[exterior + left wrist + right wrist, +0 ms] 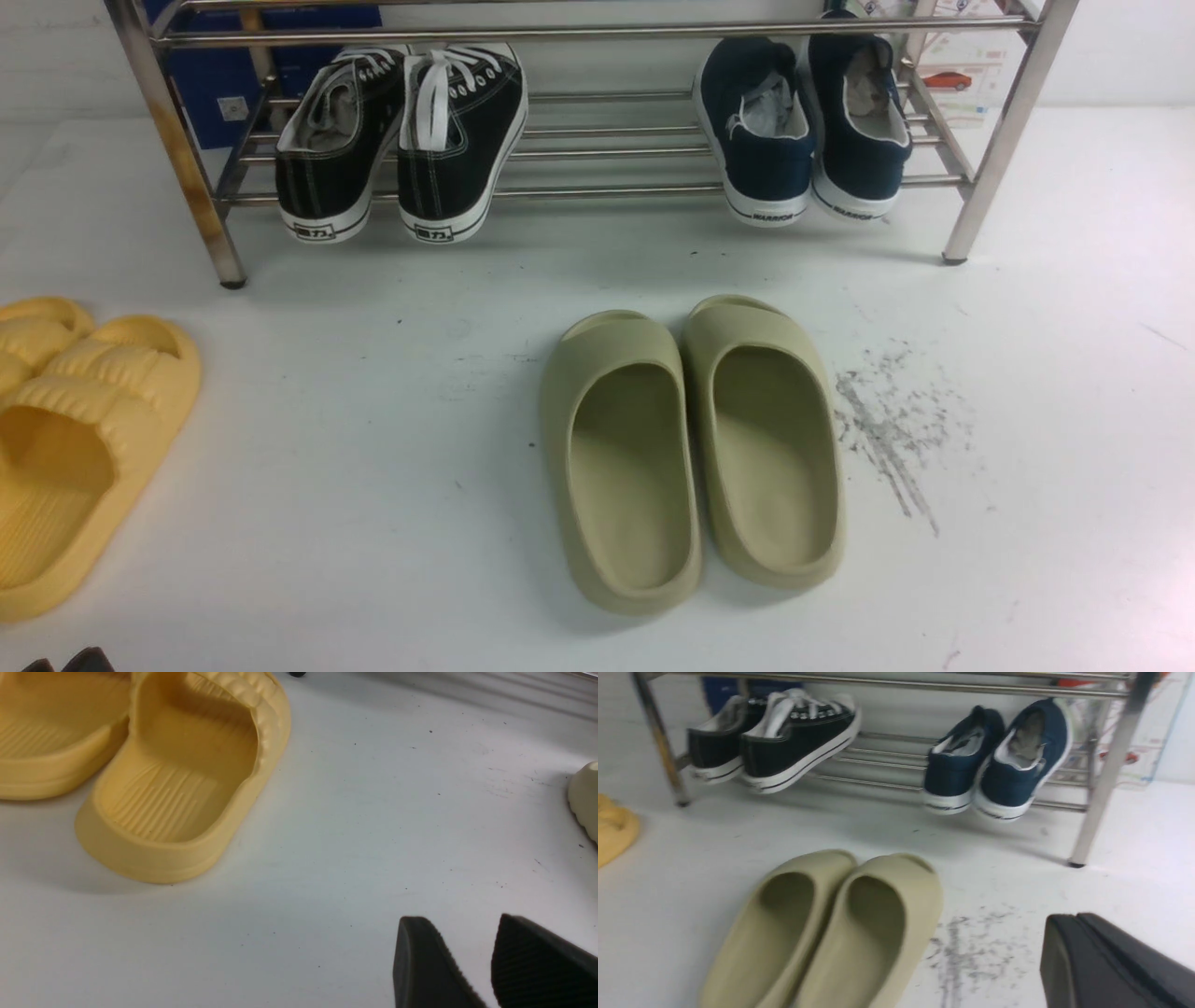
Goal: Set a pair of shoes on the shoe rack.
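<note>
The pair of shoes, two navy slip-ons with white soles (761,140) (859,121), rests heels-out on the lower bars at the right end of the shoe rack (607,191). The right wrist view shows the navy shoes (957,772) side by side on the steel rack (1106,779). My right gripper (1076,915) is shut with nothing in it, well above the white floor and well in front of the rack. My left gripper (460,921) stands open and empty near the yellow slides; only its dark tips (70,661) show at the front view's bottom-left corner.
Black lace-up sneakers (401,140) sit on the rack's left end. Olive-green slides (691,448) lie on the floor in front of the rack. Yellow slides (75,439) lie at the left. Grey scuff marks (887,429) stain the floor beside the olive pair.
</note>
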Tool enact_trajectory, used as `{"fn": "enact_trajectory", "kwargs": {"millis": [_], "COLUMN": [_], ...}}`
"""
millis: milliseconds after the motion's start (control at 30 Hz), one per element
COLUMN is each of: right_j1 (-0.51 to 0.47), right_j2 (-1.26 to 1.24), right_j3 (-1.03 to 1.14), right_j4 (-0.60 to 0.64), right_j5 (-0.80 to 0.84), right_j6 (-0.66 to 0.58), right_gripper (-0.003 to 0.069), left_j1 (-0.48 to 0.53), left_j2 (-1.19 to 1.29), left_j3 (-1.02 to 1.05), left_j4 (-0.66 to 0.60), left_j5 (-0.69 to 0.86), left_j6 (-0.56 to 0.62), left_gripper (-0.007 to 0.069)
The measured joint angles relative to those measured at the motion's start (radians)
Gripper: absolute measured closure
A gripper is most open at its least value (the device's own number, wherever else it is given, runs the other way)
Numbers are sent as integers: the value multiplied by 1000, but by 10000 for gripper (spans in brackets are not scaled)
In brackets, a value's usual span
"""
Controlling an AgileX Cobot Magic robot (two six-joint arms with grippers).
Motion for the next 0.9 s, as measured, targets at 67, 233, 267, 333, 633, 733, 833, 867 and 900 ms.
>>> {"fn": "enact_trajectory", "kwargs": {"millis": [67, 233, 267, 333, 633, 733, 833, 867, 900], "right_j1": [-37, -111, -114, -135, -148, -148, -148, -148, -148], "right_j2": [-61, -194, -205, -255, -362, -362, -362, -362, -362], "right_j3": [120, 317, 331, 393, 556, 556, 553, 553, 551], "right_j4": [-53, -299, -310, -403, -522, -527, -520, -519, -513], "right_j5": [-100, -175, -176, -180, -167, -140, -116, -115, -107], "right_j6": [22, 212, 222, 327, 515, 519, 519, 519, 519], "right_gripper": [662, 662, 662, 662, 662, 662, 662, 662, 662], "left_j1": [0, 0, 0, 0, 0, 0, 0, 0, 0], "left_j2": [0, 0, 0, 0, 0, 0, 0, 0, 0], "left_j3": [0, 0, 0, 0, 0, 0, 0, 0, 0], "left_j4": [0, 0, 0, 0, 0, 0, 0, 0, 0], "left_j5": [0, 0, 0, 0, 1, 2, 2, 2, 2], "left_j6": [0, 0, 0, 0, 0, 0, 0, 0, 0], "left_gripper": [386, 386, 386, 386, 386, 386, 386, 386, 386]}}
